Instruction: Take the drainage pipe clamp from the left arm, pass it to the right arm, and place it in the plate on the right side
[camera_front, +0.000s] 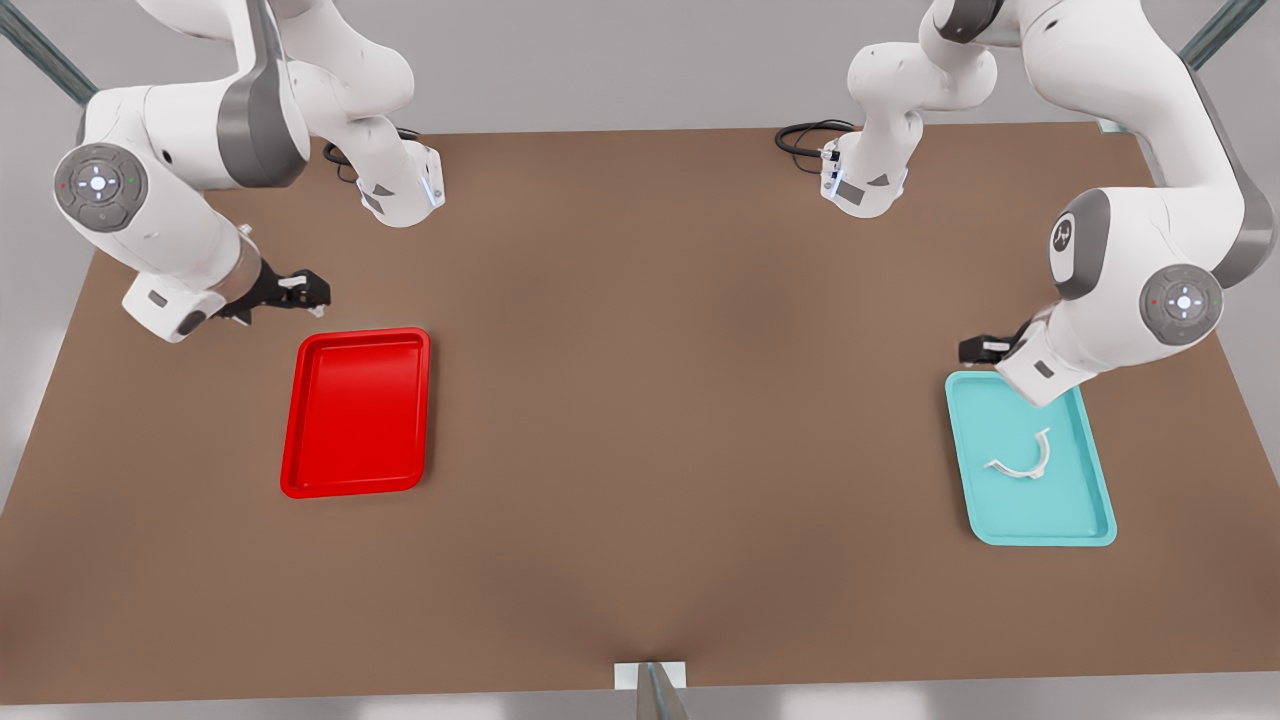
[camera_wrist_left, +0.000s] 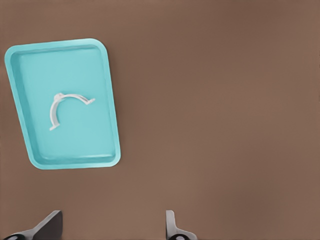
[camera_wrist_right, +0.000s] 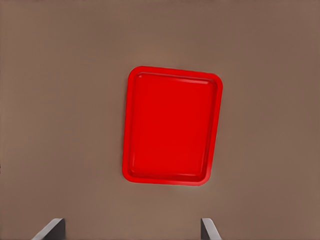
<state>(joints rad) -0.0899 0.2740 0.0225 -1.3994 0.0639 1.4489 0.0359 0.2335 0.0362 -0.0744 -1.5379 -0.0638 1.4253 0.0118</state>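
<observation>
- The drainage pipe clamp (camera_front: 1024, 460) lies flat in the teal tray (camera_front: 1090, 500), its opening facing the tray's far-left corner in the front view.
- Left pincer (camera_wrist_left: 112, 227) hovers spread near that tray.
- Right pincer (camera_wrist_right: 132, 230) hovers spread near the plate (camera_front: 300, 440).

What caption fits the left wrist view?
Open left gripper hovers above brown table, drainage pipe clamp lying in teal tray.

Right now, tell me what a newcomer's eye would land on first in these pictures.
Two bright trays on the brown table: the red plate at the front view's left, a teal tray at its right. In the teal tray lies the white drainage pipe clamp, untouched. The left pincer hovers open by the teal tray's far edge; the right pincer waits open beside the plate.
</observation>
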